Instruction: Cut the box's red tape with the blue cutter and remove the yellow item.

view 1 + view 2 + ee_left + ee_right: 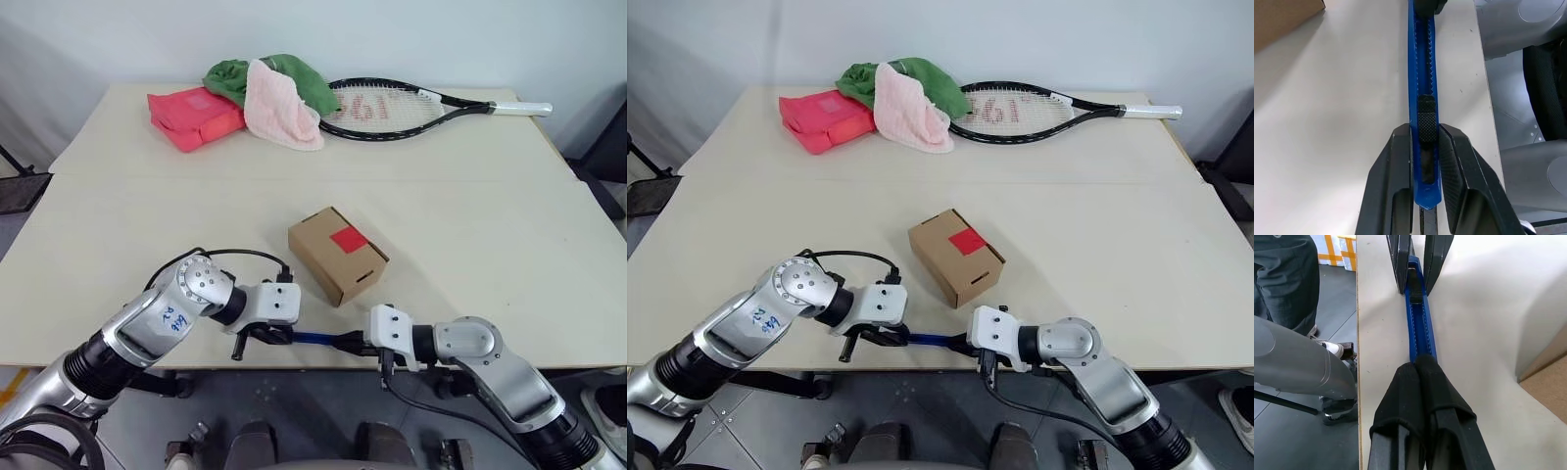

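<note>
The box [338,257] is a small brown carton lying on the table [470,196] at front centre, with a square of red tape [349,239] on its top. Just in front of it, along the table's near edge, the blue cutter [315,339] is held level between both grippers. My left gripper [1424,134] is shut on the end with the black slider [1426,120]. My right gripper [1419,369] is shut on the opposite end. In the right wrist view a corner of the box [1547,382] shows beside the cutter [1419,328]. The yellow item is out of view.
At the back of the table lie a flat red-pink package [194,117], a green cloth [299,78], a pink cloth [279,110] and a black tennis racket [392,106]. A person's trouser leg [1286,279] stands on the floor beyond the table's front edge.
</note>
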